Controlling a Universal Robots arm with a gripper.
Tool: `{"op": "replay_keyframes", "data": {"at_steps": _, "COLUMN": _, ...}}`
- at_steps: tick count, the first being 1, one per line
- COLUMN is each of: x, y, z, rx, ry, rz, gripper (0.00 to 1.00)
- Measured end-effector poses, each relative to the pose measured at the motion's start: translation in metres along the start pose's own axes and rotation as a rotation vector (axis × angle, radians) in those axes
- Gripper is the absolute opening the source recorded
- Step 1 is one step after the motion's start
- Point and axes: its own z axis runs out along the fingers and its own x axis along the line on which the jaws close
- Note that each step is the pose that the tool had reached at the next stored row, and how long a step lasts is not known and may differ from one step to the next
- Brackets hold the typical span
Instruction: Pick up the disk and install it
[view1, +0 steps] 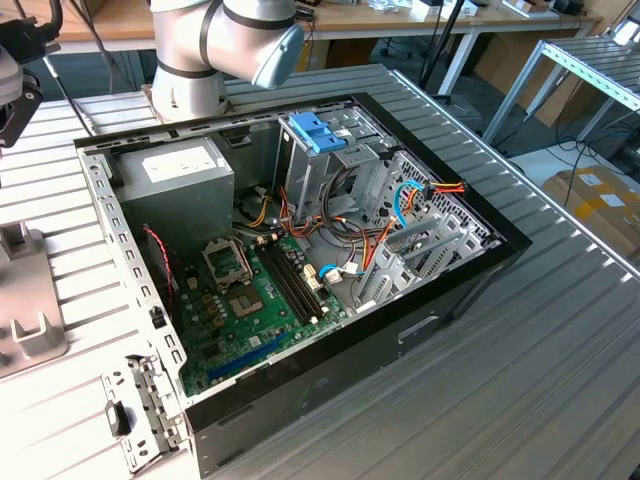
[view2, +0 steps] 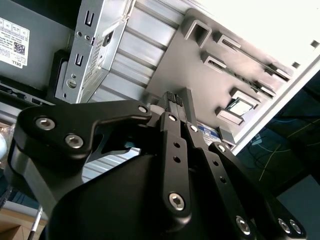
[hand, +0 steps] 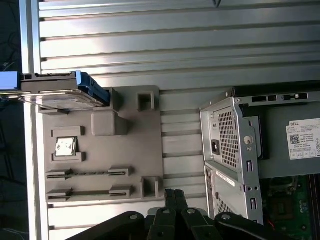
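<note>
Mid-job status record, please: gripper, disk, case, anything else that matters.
gripper: shut, holding nothing, near the fixture plate
disk: resting at one end of the fixture plate, apart from the gripper, not yet picked up
case: open on the ribbed table, motherboard exposed
blue tabbed piece: on top of the drive cage

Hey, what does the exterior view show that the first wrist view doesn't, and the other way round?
Exterior view: the blue tabbed piece and the memory slots inside the computer case. First wrist view: the disk at a corner of the grey holder plate, a small chip on it, and the shut, empty end effector. Both: the case, its power supply and the holder plate.
</note>
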Motion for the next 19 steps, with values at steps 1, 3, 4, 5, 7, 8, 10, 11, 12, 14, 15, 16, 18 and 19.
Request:
{"op": "replay_keyframes", "data": {"at_steps": 1, "x": 0.0007, "y": -0.0001, "z": 0.0, "rx": 0.0, "ry": 0.0, "rz": 0.0, "gripper": 0.11}}
{"op": "replay_keyframes", "data": {"at_steps": 3, "x": 0.002, "y": -0.0001, "z": 0.0, "rx": 0.0, "ry": 0.0, "rz": 0.0, "gripper": 0.11}}
{"op": "replay_keyframes", "data": {"at_steps": 4, "x": 0.0027, "y": -0.0002, "z": 0.0, "rx": 0.0, "ry": 0.0, "rz": 0.0, "gripper": 0.11}}
{"op": "replay_keyframes", "data": {"at_steps": 5, "x": 0.0037, "y": -0.0003, "z": -0.0001, "rx": 0.0, "ry": 0.0, "rz": 0.0, "gripper": 0.11}}
{"op": "replay_keyframes", "data": {"at_steps": 7, "x": 0.0057, "y": -0.0004, "z": -0.0001, "rx": -0.0001, "ry": -0.0001, "rz": 0.0, "gripper": 0.11}}
{"op": "replay_keyframes", "data": {"at_steps": 8, "x": 0.0064, "y": -0.0005, "z": -0.0001, "rx": 0.0, "ry": 0.0, "rz": 0.0, "gripper": 0.11}}
{"op": "replay_keyframes", "data": {"at_steps": 10, "x": 0.0082, "y": -0.0006, "z": -0.0002, "rx": 0.0, "ry": 0.0, "rz": 0.0, "gripper": 0.11}}
{"op": "replay_keyframes", "data": {"at_steps": 11, "x": 0.0089, "y": -0.0007, "z": -0.0001, "rx": -0.0001, "ry": -0.0001, "rz": 0.0, "gripper": 0.11}}
{"op": "replay_keyframes", "data": {"at_steps": 12, "x": 0.0095, "y": -0.0007, "z": -0.0002, "rx": 0.0, "ry": 0.0, "rz": 0.0, "gripper": 0.11}}
{"op": "replay_keyframes", "data": {"at_steps": 14, "x": 0.0109, "y": -0.0008, "z": -0.0002, "rx": 0.0, "ry": 0.0, "rz": 0.0, "gripper": 0.11}}
{"op": "replay_keyframes", "data": {"at_steps": 15, "x": 0.0118, "y": -0.0009, "z": -0.0002, "rx": 0.0, "ry": 0.0, "rz": 0.0, "gripper": 0.11}}
{"op": "replay_keyframes", "data": {"at_steps": 16, "x": 0.0124, "y": -0.001, "z": -0.0002, "rx": 0.0, "ry": 0.0, "rz": 0.0, "gripper": 0.11}}
{"op": "replay_keyframes", "data": {"at_steps": 18, "x": 0.0135, "y": -0.001, "z": -0.0002, "rx": 0.0, "ry": 0.0, "rz": 0.0, "gripper": 0.11}}
{"op": "replay_keyframes", "data": {"at_steps": 19, "x": 0.0141, "y": -0.0011, "z": -0.0002, "rx": -0.0001, "ry": 0.0, "rz": 0.0, "gripper": 0.11}}
